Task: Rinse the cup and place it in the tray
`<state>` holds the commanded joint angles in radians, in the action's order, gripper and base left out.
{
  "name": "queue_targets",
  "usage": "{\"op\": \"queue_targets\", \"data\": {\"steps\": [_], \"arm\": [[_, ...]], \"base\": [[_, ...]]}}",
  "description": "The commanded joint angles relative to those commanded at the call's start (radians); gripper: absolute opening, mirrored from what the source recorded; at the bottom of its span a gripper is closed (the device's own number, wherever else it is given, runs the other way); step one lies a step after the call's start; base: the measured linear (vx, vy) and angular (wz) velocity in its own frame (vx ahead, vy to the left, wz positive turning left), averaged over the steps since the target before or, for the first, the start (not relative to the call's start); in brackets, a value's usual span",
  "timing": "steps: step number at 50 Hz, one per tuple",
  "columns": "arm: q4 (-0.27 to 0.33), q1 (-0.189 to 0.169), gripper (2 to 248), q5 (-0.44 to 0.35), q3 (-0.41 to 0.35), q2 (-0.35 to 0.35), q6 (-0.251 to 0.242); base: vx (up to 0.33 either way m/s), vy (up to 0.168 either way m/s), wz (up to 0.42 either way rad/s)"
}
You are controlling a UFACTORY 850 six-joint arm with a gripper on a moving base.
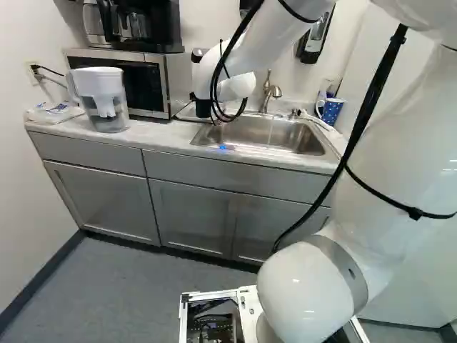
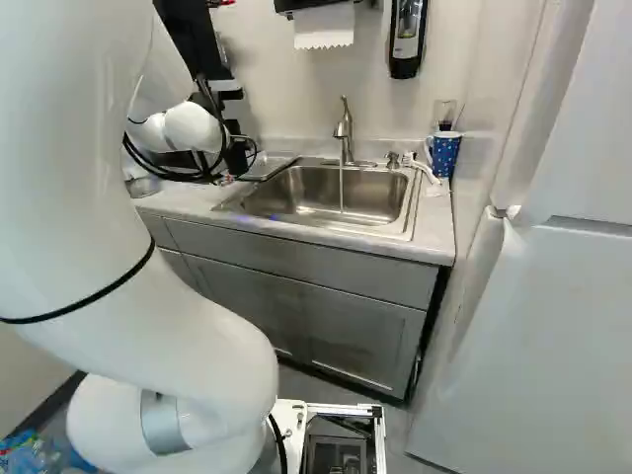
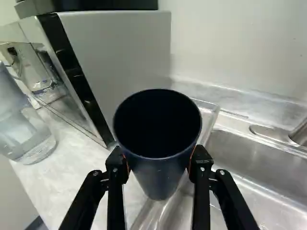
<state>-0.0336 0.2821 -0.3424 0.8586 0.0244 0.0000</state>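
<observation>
My gripper point(image 2: 237, 156) shows as a dark, partly hidden shape beside the sink's left end in the right base view. In the wrist view the gripper point(image 3: 159, 165) is shut on a dark blue cup point(image 3: 160, 177), one finger on each side. The cup's open mouth faces the camera, and its inside looks dark. Beneath and beyond the cup lies a shiny shallow tray point(image 3: 207, 104), partly hidden by it, on the counter beside the sink point(image 3: 254, 158). A thin stream of water falls from the faucet point(image 2: 344, 128) into the basin.
A microwave point(image 3: 120, 57) stands close beside the cup, with a water pitcher point(image 1: 103, 100) in front of it. Right of the sink is a blue dotted mug point(image 2: 444, 153). The counter's front edge point(image 1: 171, 148) runs above grey cabinets; a tall white door point(image 2: 553, 326) stands at the right.
</observation>
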Motion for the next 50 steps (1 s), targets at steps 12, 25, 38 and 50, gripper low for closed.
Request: {"op": "queue_targets", "data": {"steps": [12,25,38,50], "arm": [[0.0,-0.037,126,0.021,0.006,0.02,0.0],[0.0,-0.077,126,0.047,0.006,0.02,0.0],[0.0,-0.118,126,0.075,0.009,0.017,0.0],[0.0,-0.155,126,0.09,0.01,0.016,0.0]], "base": [[0.0,0.0,0.0],[0.0,0.0,0.0],[0.0,0.0,0.0],[0.0,0.0,0.0]]}}
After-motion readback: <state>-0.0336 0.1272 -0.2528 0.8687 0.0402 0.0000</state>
